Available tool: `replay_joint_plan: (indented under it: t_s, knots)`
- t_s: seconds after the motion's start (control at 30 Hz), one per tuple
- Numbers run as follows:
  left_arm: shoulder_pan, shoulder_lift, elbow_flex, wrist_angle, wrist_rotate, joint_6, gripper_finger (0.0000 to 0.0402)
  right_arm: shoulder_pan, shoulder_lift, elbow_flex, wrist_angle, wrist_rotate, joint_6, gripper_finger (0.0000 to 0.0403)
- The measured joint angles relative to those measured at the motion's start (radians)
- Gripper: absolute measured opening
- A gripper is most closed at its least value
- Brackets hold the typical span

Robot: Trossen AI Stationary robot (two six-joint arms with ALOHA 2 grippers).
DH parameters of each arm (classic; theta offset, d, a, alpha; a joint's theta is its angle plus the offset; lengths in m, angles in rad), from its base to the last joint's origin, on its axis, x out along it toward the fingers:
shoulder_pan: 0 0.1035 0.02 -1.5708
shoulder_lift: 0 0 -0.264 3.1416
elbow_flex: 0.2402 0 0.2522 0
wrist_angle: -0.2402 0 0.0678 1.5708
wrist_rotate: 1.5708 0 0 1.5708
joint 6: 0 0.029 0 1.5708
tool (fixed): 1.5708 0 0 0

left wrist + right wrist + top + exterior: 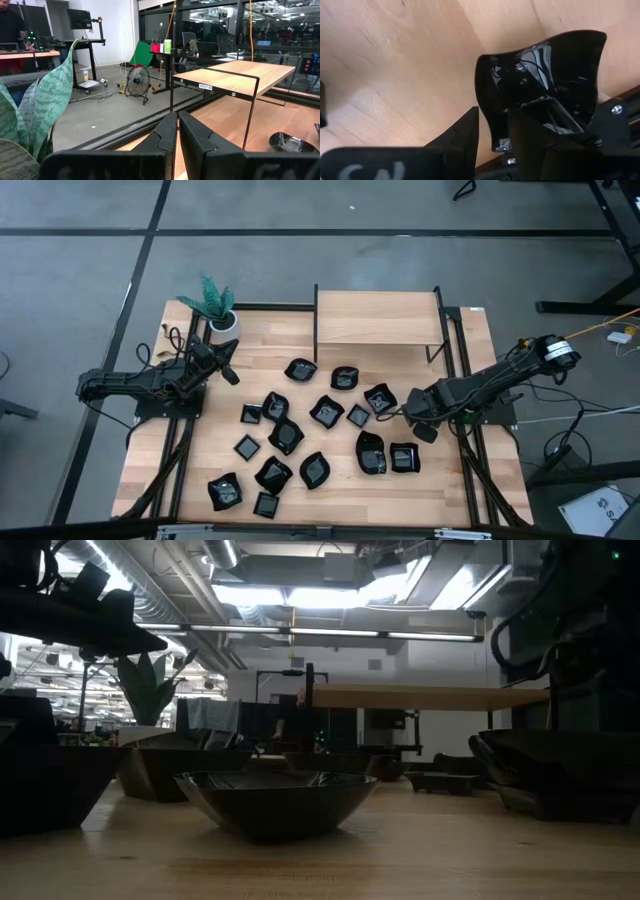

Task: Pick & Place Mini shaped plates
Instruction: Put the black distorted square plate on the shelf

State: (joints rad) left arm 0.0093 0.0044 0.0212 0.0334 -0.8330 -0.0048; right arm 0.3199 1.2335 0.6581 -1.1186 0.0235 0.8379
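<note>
Nearest dish: a glossy black rounded bowl-like mini plate [275,802] sits closest to the low camera, flat on the pale wooden bench [455,485].
Right gripper [492,132]: near the bench's right edge, its jaws part open just beside a glossy black curved-edge mini plate [540,85], not gripping its rim.
Left gripper [178,131]: waits near the bench's left edge, beside the white pot with a green plant [222,315]; jaws pressed together, holding nothing.
Other plates: scattered black dishes [325,412] across the middle and front of the bench.
Wooden shelf on a black frame [378,317]: at the back edge.
Risk, slip: a thin edge grip on slick glaze could let the plate swivel or drop.
Risk, collision: neighbouring dishes lie just beside the right gripper and could be knocked.
</note>
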Motion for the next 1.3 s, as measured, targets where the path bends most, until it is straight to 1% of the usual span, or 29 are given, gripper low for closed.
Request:
replay_joint_plan:
  t_s: [0.33,0.67,0.83,1.07,1.17,1.3]
  knots:
    - [0.000,0.000,0.000,0.000,0.000,0.000,0.0015,0.000,0.000,-0.047,0.119,0.003,-0.013,0.0103]
    - [0.000,0.000,0.000,0.000,0.000,0.000,0.0015,0.000,0.000,-0.062,0.130,0.005,-0.005,0.0103]
    - [0.000,0.000,0.000,0.000,0.000,0.000,0.0015,0.000,0.000,-0.062,0.130,0.038,-0.012,0.0103]
    - [0.000,0.000,0.000,0.000,0.000,0.000,0.0015,0.000,0.000,-0.062,0.130,0.048,-0.009,0.0102]
    - [0.000,0.000,0.000,0.000,0.000,0.000,0.0015,0.000,0.000,-0.062,0.131,0.047,0.004,0.0094]
    - [0.000,0.000,0.000,0.000,0.000,0.000,0.0015,0.000,0.000,-0.062,0.132,0.046,0.035,0.0068]
